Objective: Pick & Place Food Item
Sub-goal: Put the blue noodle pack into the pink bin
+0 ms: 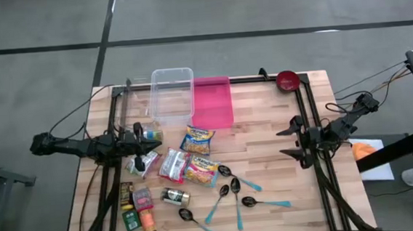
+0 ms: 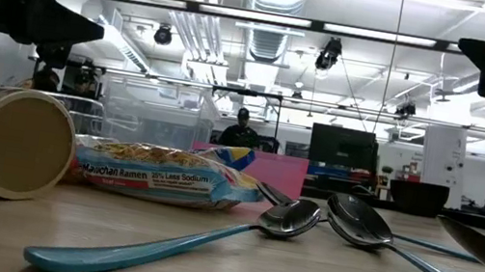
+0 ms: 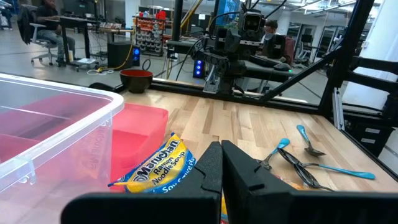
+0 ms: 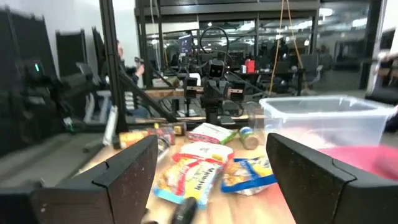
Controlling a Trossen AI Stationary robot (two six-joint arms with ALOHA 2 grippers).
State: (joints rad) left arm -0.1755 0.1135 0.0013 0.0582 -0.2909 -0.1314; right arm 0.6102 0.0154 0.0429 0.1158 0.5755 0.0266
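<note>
Wooden slatted table (image 1: 268, 162), black-framed, with food items and cutlery spread over its middle. Clear plastic bin (image 1: 172, 94) at the far edge, bright pink rectangular tray (image 1: 212, 102) touching its right side, small dark red bowl (image 1: 287, 80) near the far right corner.

Yellow-and-blue Maruchan ramen packet (image 1: 197, 140) just in front of the bin and tray; second ramen packet (image 1: 202, 170) nearer the front, beside a red-and-white snack bag (image 1: 172, 164). Short round can (image 1: 174, 197) lying on its side close by. Small bottles and sachets (image 1: 138, 207) in a row along the front left. Several teal-handled metal spoons (image 1: 235, 193) scattered to the right of the packets, some lying close together.

Left gripper (image 1: 137, 141) hovering well above the left side of the table, just left of the packets, fingers (image 3: 211, 171) pressed together with nothing between them. Right gripper (image 1: 294, 140) held above the right side of the table, well apart from the food, jaws spread wide and empty, pointing toward the packets.
</note>
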